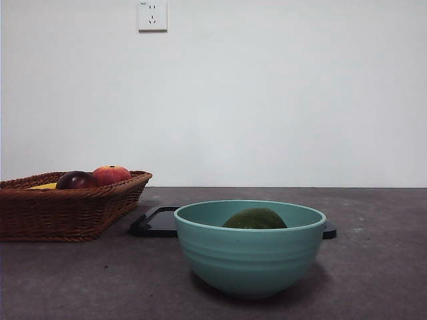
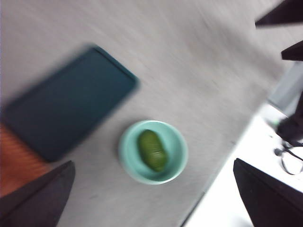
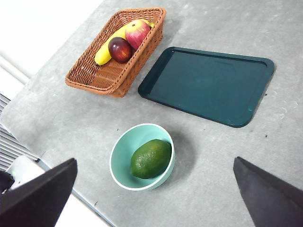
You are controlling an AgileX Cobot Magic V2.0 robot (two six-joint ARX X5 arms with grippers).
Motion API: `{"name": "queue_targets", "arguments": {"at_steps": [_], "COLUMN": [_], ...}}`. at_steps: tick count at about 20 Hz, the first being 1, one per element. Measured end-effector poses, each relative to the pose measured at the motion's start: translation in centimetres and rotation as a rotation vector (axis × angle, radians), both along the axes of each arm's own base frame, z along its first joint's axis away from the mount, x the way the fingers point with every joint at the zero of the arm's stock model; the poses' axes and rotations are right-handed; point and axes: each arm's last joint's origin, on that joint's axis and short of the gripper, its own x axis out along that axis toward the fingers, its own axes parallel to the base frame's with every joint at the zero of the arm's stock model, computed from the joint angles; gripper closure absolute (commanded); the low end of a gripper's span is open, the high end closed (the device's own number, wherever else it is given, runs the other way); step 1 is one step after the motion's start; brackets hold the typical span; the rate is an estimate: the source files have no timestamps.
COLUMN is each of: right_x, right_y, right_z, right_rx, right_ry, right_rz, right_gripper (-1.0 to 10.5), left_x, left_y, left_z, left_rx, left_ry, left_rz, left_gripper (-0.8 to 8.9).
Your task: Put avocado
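The dark green avocado [image 1: 255, 219] lies inside a teal bowl [image 1: 250, 257] near the table's front; it also shows in the left wrist view as the avocado [image 2: 152, 150] in the bowl [image 2: 176, 168], and in the right wrist view as the avocado [image 3: 150, 159] in the bowl [image 3: 118, 161]. Both arms are high above the table. My left gripper [image 2: 154, 198] is open and empty, well above the bowl. My right gripper [image 3: 156, 201] is likewise open with nothing between its jaws. Neither gripper appears in the front view.
A wicker basket [image 1: 67, 207] on the left holds a maroon fruit [image 3: 120, 49], a red-orange fruit [image 3: 136, 33] and a banana [image 3: 105, 51]. A dark flat tray [image 3: 208, 85] lies behind the bowl. The table's edge [image 3: 71, 189] runs close to the bowl.
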Motion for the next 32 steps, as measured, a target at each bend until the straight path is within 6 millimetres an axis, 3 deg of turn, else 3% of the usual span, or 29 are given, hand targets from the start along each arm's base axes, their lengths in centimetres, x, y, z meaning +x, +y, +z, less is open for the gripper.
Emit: {"name": "queue_targets", "arguments": {"at_steps": [2,4,9,13,17,20,26,32], "right_x": [0.0,0.0,0.0,0.0,0.4,1.8,6.4,9.8], "right_y": [0.0,0.0,0.0,0.0,0.1,0.7,4.5,10.4], "right_z": [0.0,0.0,0.0,0.0,-0.1,-0.6,-2.5,-7.9], "right_rx": [0.000,0.000,0.000,0.000,0.002,-0.021,-0.119,-0.375], "right_ry": [-0.001,0.000,0.000,-0.001,0.023,0.092,0.203,0.431], "right_rz": [0.000,0.000,0.000,0.000,0.001,0.025,0.114,0.124], "right_gripper": [3.9,3.9,3.9,3.9,3.9,3.9,3.9,3.9], "left_x": [-2.1,-3.8,-6.5,-7.2,-7.2,-7.2,-7.2,-7.2], "left_y": [2.6,4.7,8.1,8.9,8.9,8.9,8.9,8.9], "left_z": [0.5,-0.4,-5.4,-8.1,-8.2,-8.2,-8.2,-8.2], "left_rx": [-0.047,-0.058,-0.070,-0.131,-0.150,-0.153,-0.154,-0.154], "left_ry": [-0.050,-0.081,-0.118,-0.090,-0.070,-0.067,-0.066,-0.066], "left_rz": [0.008,0.028,0.111,0.152,0.170,0.172,0.173,0.173], "left_gripper": [2.83,2.83,2.83,2.83,2.83,2.83,2.83,2.83]}}
